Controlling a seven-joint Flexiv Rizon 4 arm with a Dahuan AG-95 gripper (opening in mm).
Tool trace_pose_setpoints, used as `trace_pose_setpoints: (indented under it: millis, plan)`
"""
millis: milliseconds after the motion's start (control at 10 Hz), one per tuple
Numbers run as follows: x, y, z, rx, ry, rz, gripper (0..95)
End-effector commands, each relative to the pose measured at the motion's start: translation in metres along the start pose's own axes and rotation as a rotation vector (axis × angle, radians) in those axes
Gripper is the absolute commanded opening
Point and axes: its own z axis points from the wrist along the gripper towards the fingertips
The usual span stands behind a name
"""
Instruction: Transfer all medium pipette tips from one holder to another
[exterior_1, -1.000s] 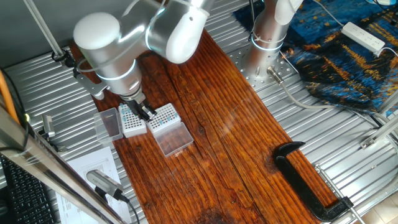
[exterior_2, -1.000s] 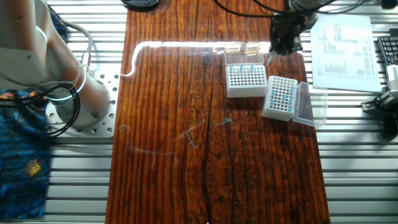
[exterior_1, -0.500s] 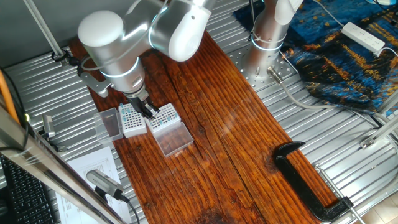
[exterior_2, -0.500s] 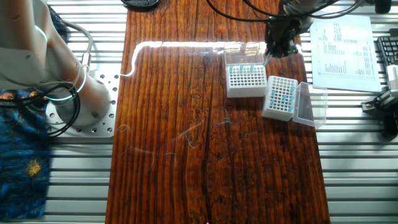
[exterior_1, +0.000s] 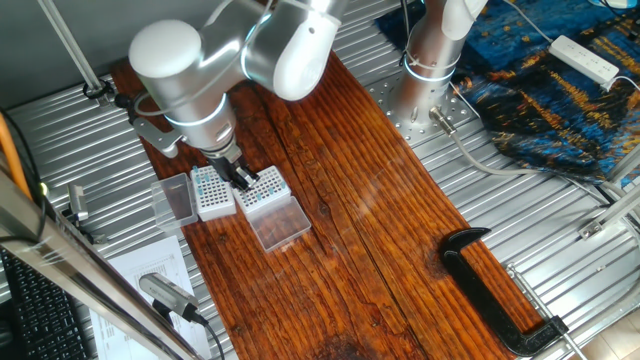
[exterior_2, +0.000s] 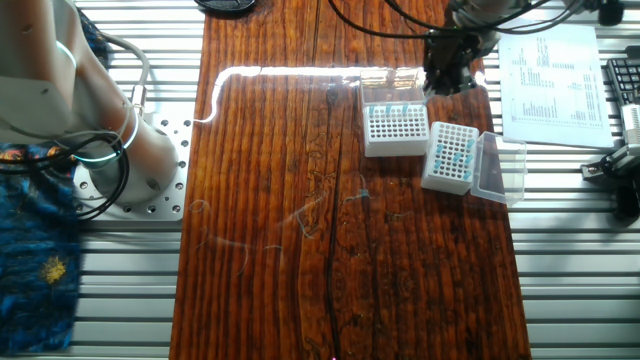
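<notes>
- The arm's pincer (exterior_1: 240, 179) hangs low over the two small racks, at the seam where they sit side by side on the wooden table (exterior_1: 340, 220).
- From the other fixed view the pincer (exterior_2: 441, 84) sits above the far edge of the racks, close to the glare strip on the wood.
- Whether its jaws are parted or clenched I cannot tell; they are too small and dark, but a small pale tip pokes out from them.
- The white-sided rack (exterior_2: 448, 157) stands tilted on the table, its smoky lid (exterior_2: 496, 168) swung open beside it. Teal pipette tips (exterior_2: 455, 153) show as dots in its grid.
- The clear-sided rack (exterior_2: 395, 129) is just beside it, nearly touching at a corner. Its flat lid (exterior_2: 391, 88) lies open behind it.
- A few teal dots (exterior_2: 392, 110) show along that rack's back row; most holes look bare.
- In the one fixed view the white-sided rack (exterior_1: 212, 192) is left of the clear one (exterior_1: 263, 186).
- A printed sheet (exterior_2: 553, 82) lies on the ribbed metal beside the table.
- A black clamp (exterior_1: 500, 290) rests well apart from the racks.
</notes>
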Motion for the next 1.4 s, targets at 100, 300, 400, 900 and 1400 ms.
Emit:
trace_pose_setpoints:
  millis: [100, 300, 400, 900, 1400]
  plan:
    - [-0.0008, 0.0003, 0.0009, -0.001, 0.003, 0.0, 0.0]
    - [-0.0003, 0.0001, 0.0017, 0.0, 0.002, -0.003, 0.0]
    - [-0.0004, 0.0, 0.0018, 0.0, 0.001, -0.004, 0.0]
    - [-0.0008, -0.0007, 0.0032, 0.001, 0.001, -0.012, 0.0]
    - [-0.0008, -0.0007, 0.0032, 0.001, 0.0, -0.014, 19.0]
